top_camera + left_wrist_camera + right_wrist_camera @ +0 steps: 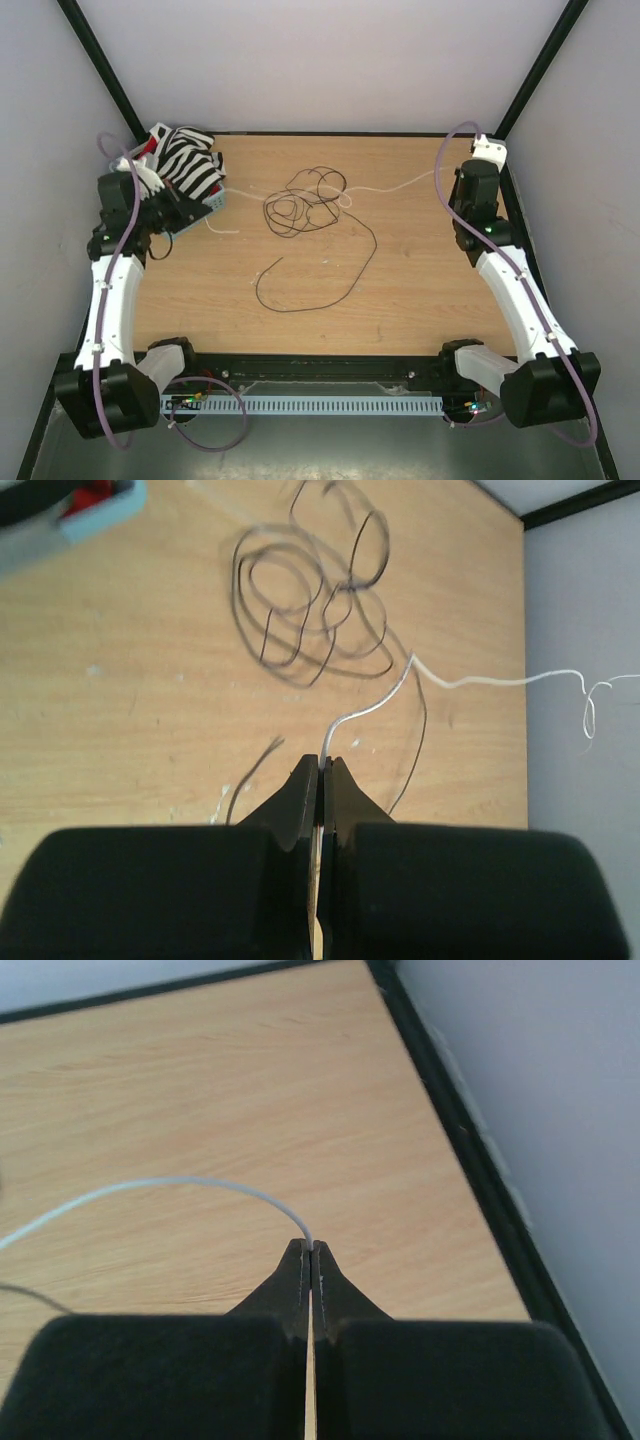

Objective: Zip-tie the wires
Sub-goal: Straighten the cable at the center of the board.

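The wires [300, 205] lie as a loose dark tangle at mid-table, with one long dark loop trailing toward the front; they also show in the left wrist view [310, 630]. A thin white strand [390, 187] runs across the table past the tangle. My left gripper [200, 218], at the left side, is shut [322, 765] on one part of the white strand [370, 708]. My right gripper [447, 180], at the back right, is shut [310, 1250] on the strand's other end [180, 1180]. Neither gripper touches the dark wires.
A pale blue box [205, 208] with a black-and-white striped cloth [190, 160] on it stands at the back left, just beside my left gripper; its corner shows in the left wrist view [90, 510]. Black frame rails edge the table [420, 300], with walls close around.
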Controlling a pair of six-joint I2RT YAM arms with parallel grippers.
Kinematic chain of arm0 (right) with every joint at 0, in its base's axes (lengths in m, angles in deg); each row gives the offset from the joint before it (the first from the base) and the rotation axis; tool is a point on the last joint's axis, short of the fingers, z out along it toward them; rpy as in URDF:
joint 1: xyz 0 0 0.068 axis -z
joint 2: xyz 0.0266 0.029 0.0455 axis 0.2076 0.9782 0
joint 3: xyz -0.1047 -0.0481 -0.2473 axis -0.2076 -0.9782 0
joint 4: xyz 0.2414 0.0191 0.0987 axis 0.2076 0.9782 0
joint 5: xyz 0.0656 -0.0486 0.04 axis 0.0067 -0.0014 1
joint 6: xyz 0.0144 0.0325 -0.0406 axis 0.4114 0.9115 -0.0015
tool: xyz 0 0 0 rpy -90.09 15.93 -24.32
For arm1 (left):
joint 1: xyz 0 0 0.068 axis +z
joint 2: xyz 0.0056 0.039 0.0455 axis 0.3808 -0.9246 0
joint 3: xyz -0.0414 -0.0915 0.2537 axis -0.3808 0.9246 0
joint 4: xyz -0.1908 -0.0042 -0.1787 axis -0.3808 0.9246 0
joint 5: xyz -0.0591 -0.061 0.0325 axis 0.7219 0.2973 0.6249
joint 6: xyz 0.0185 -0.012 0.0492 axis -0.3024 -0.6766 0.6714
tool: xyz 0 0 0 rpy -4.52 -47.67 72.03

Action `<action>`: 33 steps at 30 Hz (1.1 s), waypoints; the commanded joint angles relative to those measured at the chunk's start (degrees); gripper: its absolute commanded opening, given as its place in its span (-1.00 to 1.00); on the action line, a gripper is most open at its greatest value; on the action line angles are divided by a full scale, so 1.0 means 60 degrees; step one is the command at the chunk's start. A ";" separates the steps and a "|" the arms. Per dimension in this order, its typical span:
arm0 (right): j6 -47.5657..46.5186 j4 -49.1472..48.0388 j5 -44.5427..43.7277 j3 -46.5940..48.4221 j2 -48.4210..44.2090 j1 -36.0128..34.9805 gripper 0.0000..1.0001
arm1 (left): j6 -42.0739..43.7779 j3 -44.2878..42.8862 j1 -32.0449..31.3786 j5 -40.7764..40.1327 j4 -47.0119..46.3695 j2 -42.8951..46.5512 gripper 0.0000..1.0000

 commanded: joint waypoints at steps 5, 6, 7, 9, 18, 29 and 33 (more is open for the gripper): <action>-0.0568 0.0642 -0.1520 -0.0163 0.0228 0.1323 -1.00 | -0.0097 0.1943 -0.0071 0.0791 -0.0467 -0.0040 -1.00; -0.0522 0.0642 -0.1512 -0.0235 0.0234 0.1470 -1.00 | -0.0114 0.2109 -0.0176 0.0790 -0.0466 -0.0023 -1.00; -0.0457 0.0634 -0.1498 -0.0327 0.0253 0.1562 -1.00 | -0.0129 0.2242 -0.0343 0.0729 -0.0477 -0.0008 -1.00; -0.0339 0.0649 -0.1496 -0.0441 0.0369 0.1636 -1.00 | -0.0168 0.2572 -0.0756 0.0517 -0.0514 -0.0038 -1.00; 0.0237 0.0613 -0.1896 -0.0771 0.1212 0.2712 -1.00 | -0.0769 0.3733 -0.0823 -0.1152 -0.0538 0.0411 -1.00; 0.0347 0.0374 -0.0210 -0.0795 0.1407 0.3673 -1.00 | -0.1229 0.4527 0.0770 -0.0819 -0.1227 0.0691 -1.00; 0.0486 0.0198 0.0236 -0.1065 0.1570 0.3674 -1.00 | -0.0966 0.4343 0.0232 -0.0262 -0.1372 -0.0170 -1.00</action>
